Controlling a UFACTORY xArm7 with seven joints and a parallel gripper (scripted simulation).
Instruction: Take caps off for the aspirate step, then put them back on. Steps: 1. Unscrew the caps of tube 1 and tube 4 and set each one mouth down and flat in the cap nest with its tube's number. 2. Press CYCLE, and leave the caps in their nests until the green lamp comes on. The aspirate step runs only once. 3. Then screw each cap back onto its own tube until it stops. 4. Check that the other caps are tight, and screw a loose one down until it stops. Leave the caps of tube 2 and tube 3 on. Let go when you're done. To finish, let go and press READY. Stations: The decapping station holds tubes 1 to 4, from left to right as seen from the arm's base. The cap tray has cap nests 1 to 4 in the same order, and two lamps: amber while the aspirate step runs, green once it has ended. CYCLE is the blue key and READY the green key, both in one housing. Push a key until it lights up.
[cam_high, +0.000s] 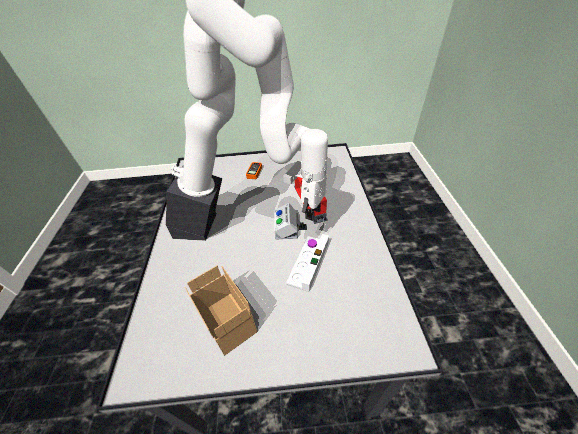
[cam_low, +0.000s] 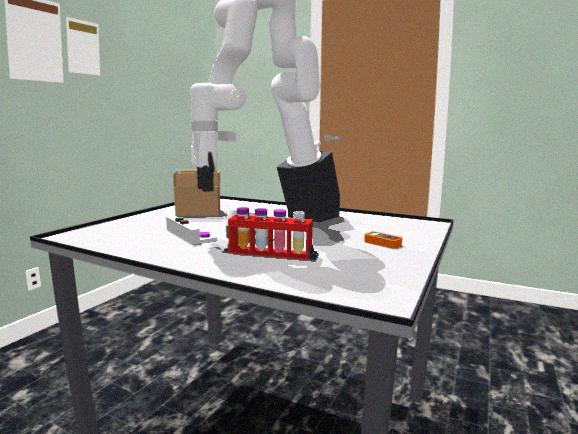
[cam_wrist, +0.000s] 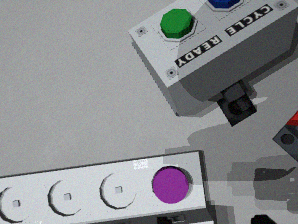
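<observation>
Three purple caps are showing on the tubes in the exterior view, and the fourth is lying in the cap tray (cam_low: 182, 231). At the left of this view the hand (cam_low: 205, 186) is hanging well above the surface (cam_low: 125, 240), over the tray's side. Its fingers are standing partly apart, and I am seeing nothing between them.

Going right, the loose purple cap (cam_low: 204, 233) is sitting in the end nest nearest to the red rack (cam_low: 270, 222). Since this camera is facing the arm's base, I am judging that nest to be number 1.

In the rack, the first tube from the left is tube 4, and its cap (cam_low: 243, 211) is on. The far right tube, tube 1 (cam_low: 298, 216), is standing bare.

So the coming move is turning on this: tube 4 is at the rack's end nearest to the hand, lower and to the right. The tubes are standing upright, so the hand should be coming down from straight above.

The wrist view is showing what the others are not: three free nests to the left of the filled one, then the key housing (cam_wrist: 210, 55) with the green key (cam_wrist: 176, 23) and the blue key (cam_wrist: 225, 3). It is not showing the fingers. In the top view the forearm is hiding most of the rack.
</observation>
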